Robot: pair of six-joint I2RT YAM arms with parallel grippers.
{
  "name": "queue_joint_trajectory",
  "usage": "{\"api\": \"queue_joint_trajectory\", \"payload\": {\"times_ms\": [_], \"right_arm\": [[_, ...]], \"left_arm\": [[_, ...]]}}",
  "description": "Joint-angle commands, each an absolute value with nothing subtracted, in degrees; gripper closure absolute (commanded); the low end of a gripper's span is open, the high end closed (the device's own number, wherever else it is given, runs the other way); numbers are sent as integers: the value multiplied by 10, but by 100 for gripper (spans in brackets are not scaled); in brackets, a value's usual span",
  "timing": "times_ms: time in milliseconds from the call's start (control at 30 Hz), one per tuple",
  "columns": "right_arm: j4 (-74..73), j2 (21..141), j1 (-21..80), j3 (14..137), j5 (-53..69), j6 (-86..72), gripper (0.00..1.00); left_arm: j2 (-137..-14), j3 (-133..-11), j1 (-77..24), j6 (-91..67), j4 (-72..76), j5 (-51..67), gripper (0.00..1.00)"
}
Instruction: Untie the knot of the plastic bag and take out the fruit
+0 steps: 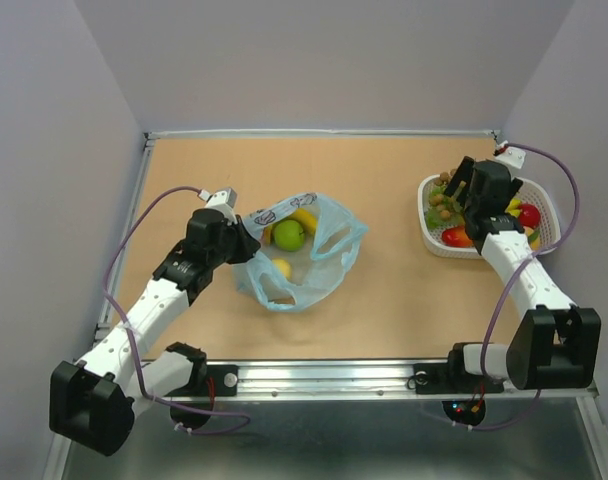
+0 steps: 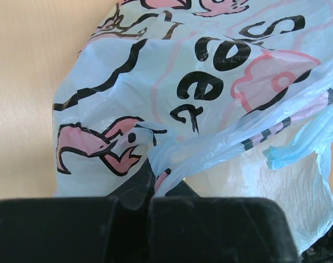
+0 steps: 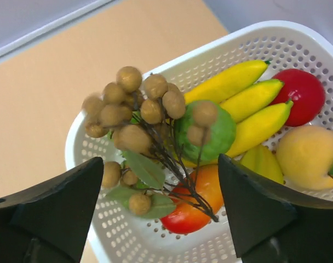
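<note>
Both arms (image 1: 149, 310) are built of white links (image 1: 532, 285) joined by bulky black housings (image 1: 554, 350). A purple cable (image 1: 124, 250) is looped along each arm up to a small white module (image 1: 219, 198) at the wrist. The fingers (image 3: 51, 213) are moulded in matte black, broad and wedge-shaped.

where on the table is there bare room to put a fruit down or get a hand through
Bare table lies between the plastic bag and the basket, along the back wall behind both, and in front of the bag. Crowded: the basket is full of fruit under the right gripper; the left gripper grips the bag's left edge.
</note>
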State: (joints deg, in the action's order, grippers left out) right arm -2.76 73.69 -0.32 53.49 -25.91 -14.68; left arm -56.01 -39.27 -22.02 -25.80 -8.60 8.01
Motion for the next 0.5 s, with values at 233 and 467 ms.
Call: {"api": "queue_joint_trajectory", "payload": {"times_ms": [233, 467], "right_arm": [[-94, 628, 17, 646, 146, -105, 1], [-156, 709, 385, 702, 123, -47, 1]], "left_arm": [[-544, -384, -233, -257, -86, 97, 100], [-547, -369, -243, -281, -105, 88, 100]]}}
